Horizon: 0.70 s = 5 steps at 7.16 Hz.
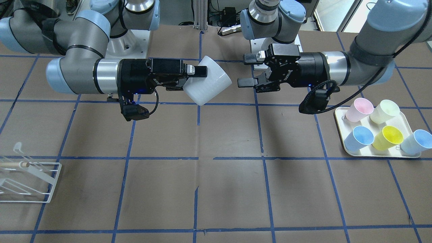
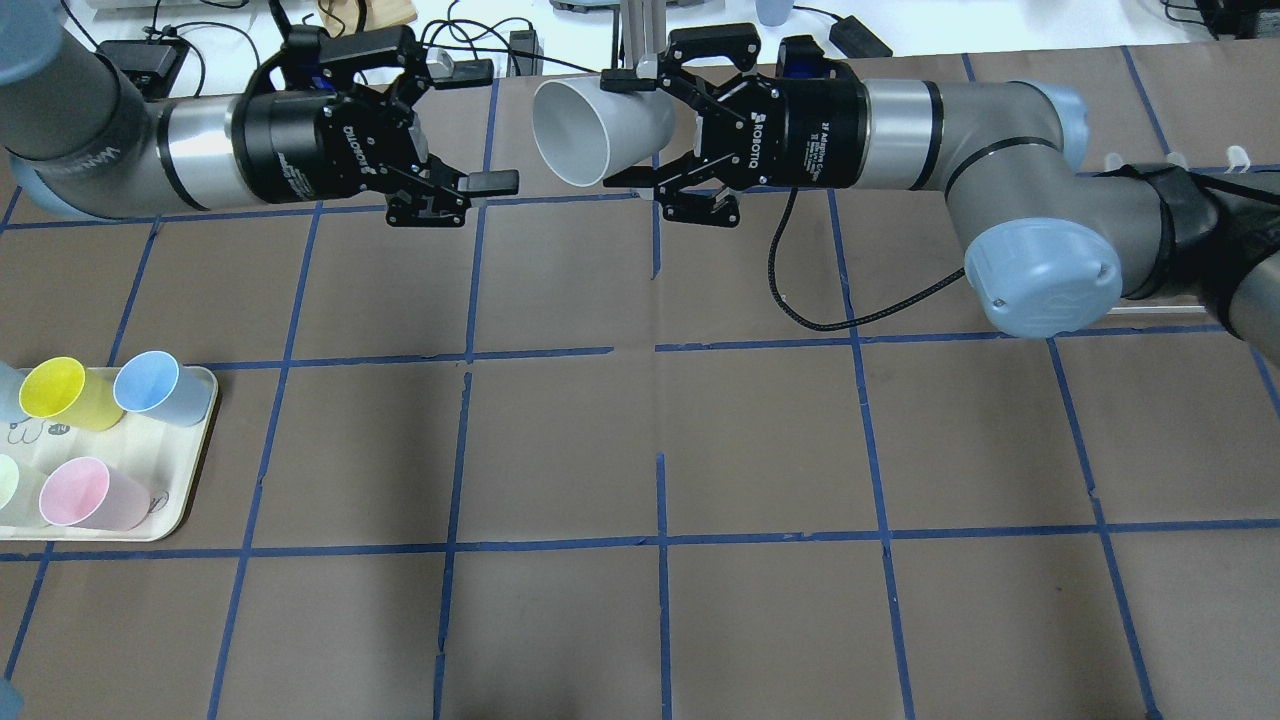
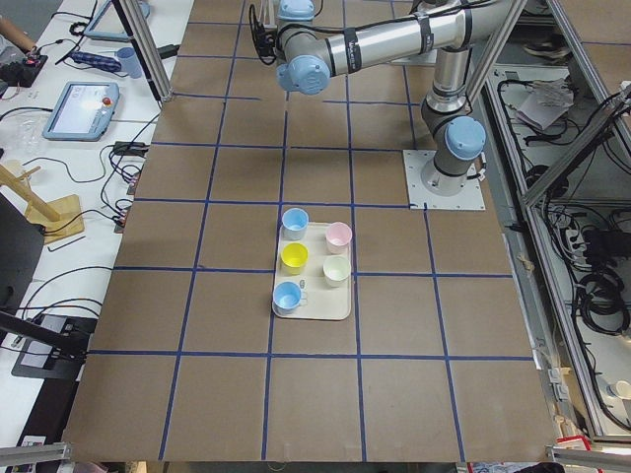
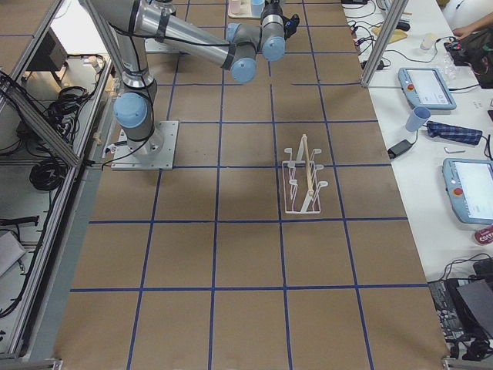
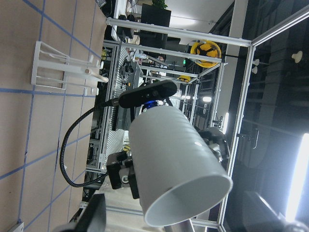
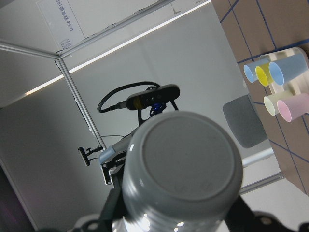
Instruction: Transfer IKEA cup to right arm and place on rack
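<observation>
The white IKEA cup (image 1: 209,82) hangs on its side above the table, its mouth toward my left gripper; it also shows in the overhead view (image 2: 590,130). My right gripper (image 1: 194,79) is shut on its base end, one finger along the wall, as the overhead view (image 2: 625,130) shows. The right wrist view shows the cup's base (image 6: 183,169). My left gripper (image 1: 244,70) is open and empty, a short gap from the cup's mouth, which also shows in the overhead view (image 2: 488,127). The white wire rack (image 1: 30,182) stands at the table's right-arm end, far from both grippers.
A cream tray (image 1: 341,135) with several coloured cups, among them pink (image 1: 359,109), yellow (image 1: 388,137) and blue (image 1: 359,138), sits under the left arm's side. A black braided cable (image 1: 317,98) loops below the left gripper. Blue tape lines grid the brown table.
</observation>
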Each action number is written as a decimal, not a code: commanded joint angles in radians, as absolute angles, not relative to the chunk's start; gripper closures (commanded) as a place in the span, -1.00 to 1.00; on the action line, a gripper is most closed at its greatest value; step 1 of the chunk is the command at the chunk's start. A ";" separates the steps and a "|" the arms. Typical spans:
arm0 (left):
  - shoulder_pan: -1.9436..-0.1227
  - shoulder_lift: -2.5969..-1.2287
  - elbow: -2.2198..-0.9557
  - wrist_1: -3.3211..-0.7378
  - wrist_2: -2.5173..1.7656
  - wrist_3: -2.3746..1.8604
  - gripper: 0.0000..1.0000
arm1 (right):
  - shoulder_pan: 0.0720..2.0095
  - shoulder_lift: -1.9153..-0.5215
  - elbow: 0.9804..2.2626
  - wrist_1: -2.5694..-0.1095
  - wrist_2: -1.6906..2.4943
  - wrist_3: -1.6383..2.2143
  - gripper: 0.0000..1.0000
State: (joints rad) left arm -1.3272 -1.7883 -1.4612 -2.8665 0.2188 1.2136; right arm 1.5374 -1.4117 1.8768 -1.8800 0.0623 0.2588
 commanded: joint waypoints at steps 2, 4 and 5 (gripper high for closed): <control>-1.307 -1.778 -1.330 -2.859 0.343 0.968 -0.97 | 1.436 -1.448 1.875 -1.910 -0.115 0.273 0.36; -1.307 -1.761 -1.292 -2.728 0.481 0.814 -0.88 | 1.424 -1.541 1.873 -1.962 -0.475 0.272 0.37; -1.310 -1.741 -1.284 -2.524 0.676 0.581 -0.80 | 1.422 -1.584 1.876 -1.960 -0.641 0.262 0.40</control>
